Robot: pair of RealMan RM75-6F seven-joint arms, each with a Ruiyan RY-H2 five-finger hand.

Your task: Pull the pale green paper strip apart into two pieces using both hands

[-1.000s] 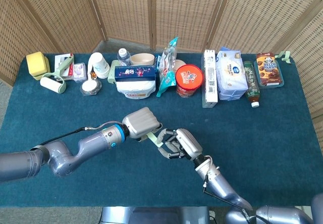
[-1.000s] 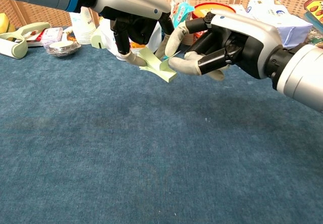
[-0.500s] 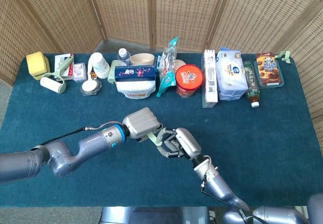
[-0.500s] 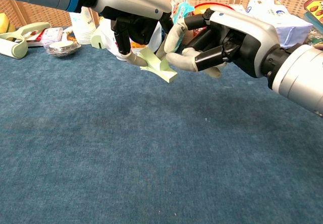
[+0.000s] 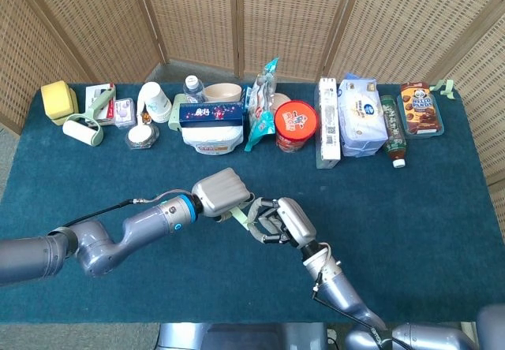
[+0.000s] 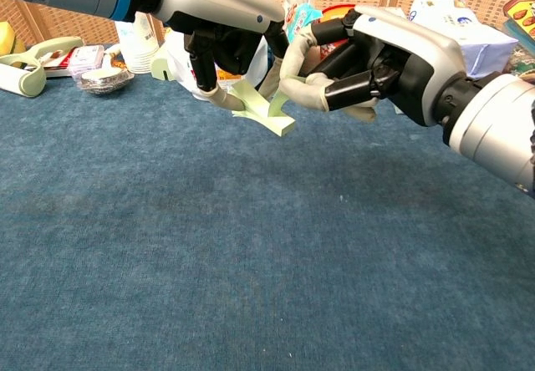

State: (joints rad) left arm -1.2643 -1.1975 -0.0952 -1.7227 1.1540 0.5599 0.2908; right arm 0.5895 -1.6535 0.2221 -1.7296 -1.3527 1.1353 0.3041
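Your left robot hand pinches pale green paper strip above surface; right robot hand grips strip's other end.

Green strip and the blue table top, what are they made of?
The green strip looks like thin matte paper: it bends and creases between the left robot hand and right robot hand. The table top seems to be covered in fuzzy, carpet-like cloth; its nap shows no shine.
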